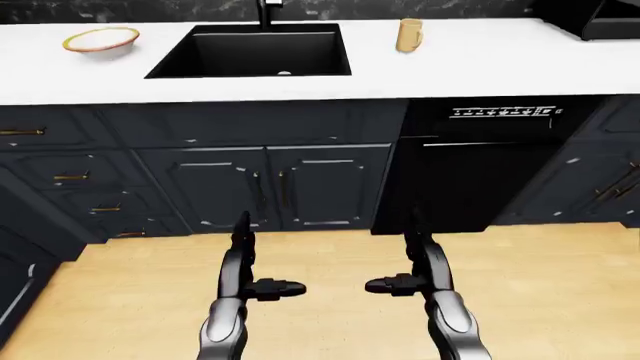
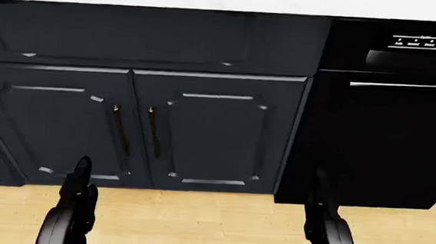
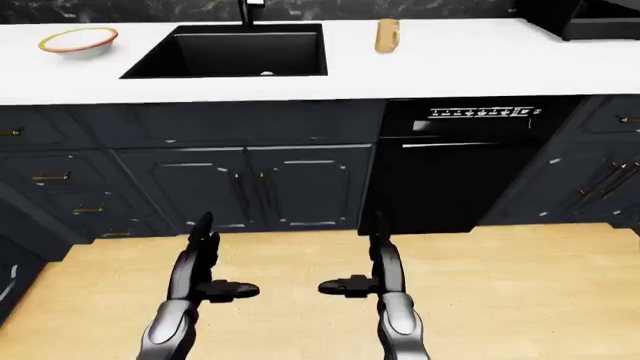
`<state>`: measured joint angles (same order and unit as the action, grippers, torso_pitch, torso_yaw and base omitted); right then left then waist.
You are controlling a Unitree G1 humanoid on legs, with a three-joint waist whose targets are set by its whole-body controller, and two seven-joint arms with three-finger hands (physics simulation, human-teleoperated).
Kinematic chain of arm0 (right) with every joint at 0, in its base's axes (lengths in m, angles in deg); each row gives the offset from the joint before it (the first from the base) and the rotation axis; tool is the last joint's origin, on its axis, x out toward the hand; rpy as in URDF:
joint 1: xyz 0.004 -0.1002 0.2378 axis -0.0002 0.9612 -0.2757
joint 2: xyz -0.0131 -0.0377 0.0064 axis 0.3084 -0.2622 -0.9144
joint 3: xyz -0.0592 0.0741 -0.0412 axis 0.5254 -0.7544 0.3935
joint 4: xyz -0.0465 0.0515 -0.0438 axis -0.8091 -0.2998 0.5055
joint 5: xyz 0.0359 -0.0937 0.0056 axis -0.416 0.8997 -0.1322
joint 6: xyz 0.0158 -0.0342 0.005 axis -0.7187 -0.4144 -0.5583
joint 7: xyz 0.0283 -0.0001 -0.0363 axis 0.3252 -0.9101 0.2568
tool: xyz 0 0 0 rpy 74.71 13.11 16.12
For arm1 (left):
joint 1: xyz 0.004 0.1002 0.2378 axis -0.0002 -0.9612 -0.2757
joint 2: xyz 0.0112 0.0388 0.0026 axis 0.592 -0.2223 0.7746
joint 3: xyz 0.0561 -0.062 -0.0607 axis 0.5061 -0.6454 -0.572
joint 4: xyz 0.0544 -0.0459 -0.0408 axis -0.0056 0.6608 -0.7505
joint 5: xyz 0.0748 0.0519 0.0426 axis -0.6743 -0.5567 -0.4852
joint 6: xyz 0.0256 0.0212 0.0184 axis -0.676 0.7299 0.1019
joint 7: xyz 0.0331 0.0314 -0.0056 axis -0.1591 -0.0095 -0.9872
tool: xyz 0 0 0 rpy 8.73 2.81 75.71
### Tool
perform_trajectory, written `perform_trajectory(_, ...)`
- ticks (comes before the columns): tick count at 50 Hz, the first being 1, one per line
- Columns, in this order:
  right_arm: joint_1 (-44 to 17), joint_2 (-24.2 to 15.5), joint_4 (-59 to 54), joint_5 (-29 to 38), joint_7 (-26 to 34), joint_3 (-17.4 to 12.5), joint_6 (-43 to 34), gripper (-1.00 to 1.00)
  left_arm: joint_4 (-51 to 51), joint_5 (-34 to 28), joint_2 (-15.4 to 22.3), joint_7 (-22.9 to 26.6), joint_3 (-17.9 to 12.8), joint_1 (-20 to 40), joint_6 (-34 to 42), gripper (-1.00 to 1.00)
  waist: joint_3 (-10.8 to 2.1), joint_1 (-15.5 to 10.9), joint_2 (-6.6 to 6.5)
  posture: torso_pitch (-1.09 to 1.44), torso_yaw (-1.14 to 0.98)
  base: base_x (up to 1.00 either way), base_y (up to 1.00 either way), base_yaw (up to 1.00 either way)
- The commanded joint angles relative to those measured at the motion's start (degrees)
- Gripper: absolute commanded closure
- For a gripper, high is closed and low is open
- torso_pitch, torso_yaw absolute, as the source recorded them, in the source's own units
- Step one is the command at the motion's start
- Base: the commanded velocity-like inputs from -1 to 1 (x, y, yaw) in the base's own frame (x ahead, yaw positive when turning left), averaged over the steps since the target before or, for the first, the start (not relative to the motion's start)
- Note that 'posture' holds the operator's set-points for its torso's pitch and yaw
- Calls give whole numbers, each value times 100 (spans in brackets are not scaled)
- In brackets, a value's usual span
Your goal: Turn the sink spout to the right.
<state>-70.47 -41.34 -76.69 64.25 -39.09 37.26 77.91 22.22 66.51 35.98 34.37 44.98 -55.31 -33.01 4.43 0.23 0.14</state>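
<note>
Spout (image 1: 268, 13) is barely visible in my left-eye view: only its dark base shows, at the top edge of the picture, rising just above the far rim of the black sink (image 1: 250, 51). Left of the sink on the white counter (image 1: 480, 67) sits a shallow bowl (image 1: 101, 39); right of the sink stands a tan mug (image 1: 409, 34). Below the sink are dark cabinet doors (image 1: 270, 187), and right of those a black dishwasher (image 1: 470, 165). My left hand (image 1: 245, 266) and right hand (image 1: 420, 266) hang over the wooden floor (image 1: 540, 285), well below the sink and well apart from it, fingers spread, each thumb pointing inward, gripping nothing.

My head view looks lower: the sink is cut off, only a strip of counter shows at the top, then the cabinet doors and the dishwasher. Both hands reach in from the bottom edge, holding nothing.

My right-eye view shows nearly the same as the left-eye one, with the spout's base again at the top edge above the sink.
</note>
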Motion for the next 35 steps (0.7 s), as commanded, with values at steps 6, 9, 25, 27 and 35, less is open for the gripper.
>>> perform_trajectory(6,-188,-15,393,-15,-16,2,368,-100,-761,22,28,-79,-78,86,-341,-100,-229,-39,45,0,0,0,0,0)
perform_trajectory(9,-167,-7,450,16,-34,23,345,-100,-786,38,34,-86,-104,84,-344,-100,-423,-49,38,0,0,0,0,0)
perform_trajectory(25,-38,-4,662,194,-31,82,385,-100,-931,49,41,-100,-147,20,-324,-100,-515,-44,10,0,0,0,0,0)
perform_trajectory(27,-55,-3,644,234,-41,93,352,-100,-930,58,43,-97,-156,22,-328,-100,-510,-41,9,0,0,0,0,0)
perform_trajectory(35,-42,0,676,296,-45,103,336,-100,-942,75,46,-98,-172,27,-324,-100,-335,37,376,0,0,0,74,0)
